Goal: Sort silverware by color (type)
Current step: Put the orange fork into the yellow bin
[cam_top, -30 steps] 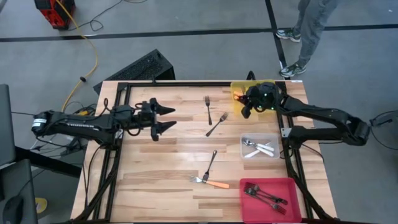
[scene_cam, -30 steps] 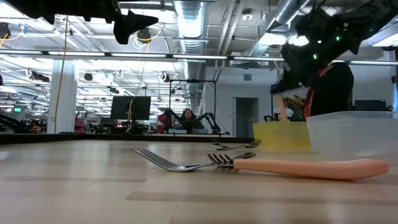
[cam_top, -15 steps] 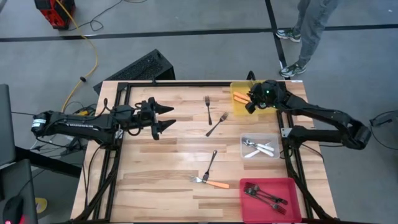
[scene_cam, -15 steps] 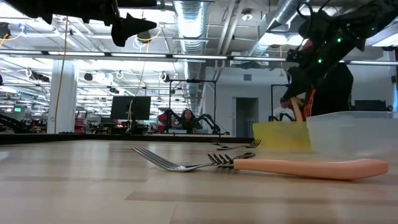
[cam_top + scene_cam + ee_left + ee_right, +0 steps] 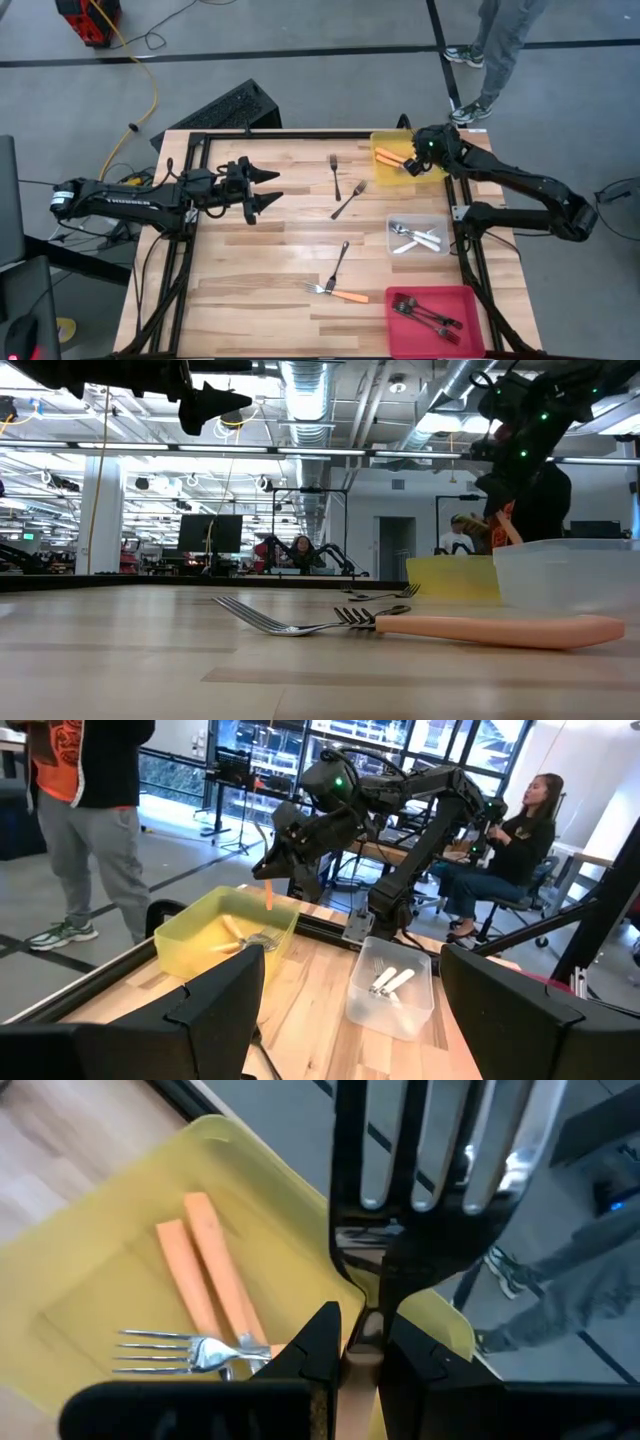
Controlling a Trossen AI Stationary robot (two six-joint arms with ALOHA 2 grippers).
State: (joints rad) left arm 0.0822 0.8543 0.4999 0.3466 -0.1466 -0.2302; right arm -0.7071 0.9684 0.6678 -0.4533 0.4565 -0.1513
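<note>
right gripper [image 5: 415, 160] is sitting over the yellow bin [image 5: 385, 178] at about 1 o'clock on the table, fingers pinched nearly shut on an orange-handled fork [image 5: 420, 1210]. in the right wrist view the fork sticks up between the dark fingers [image 5: 310, 1345] with its metal tines fanned out past the fingertips, and in the left wrist view the orange handle hangs down from the gripper above the bin. two more orange-handled forks [image 5: 205, 1295] already lie in the yellow bin under it.

going outward: the clear bin [image 5: 418, 236] at 3 o'clock holds the pale silver-white forks [image 5: 415, 238], and the red bin [image 5: 435, 318] at 5 o'clock holds the dark forks [image 5: 425, 313]. loose on the wood there are two dark forks around 12 o'clock [image 5: 334, 175] [image 5: 349, 200], another dark fork [image 5: 337, 266] near 6 o'clock, and one orange-handled fork [image 5: 337, 292] just beside its tip.

left gripper [image 5: 268, 189] hovers at 9 o'clock, fingers spread wide, nothing in them.

a person [image 5: 495, 50] stands beyond the table's far right corner.
</note>
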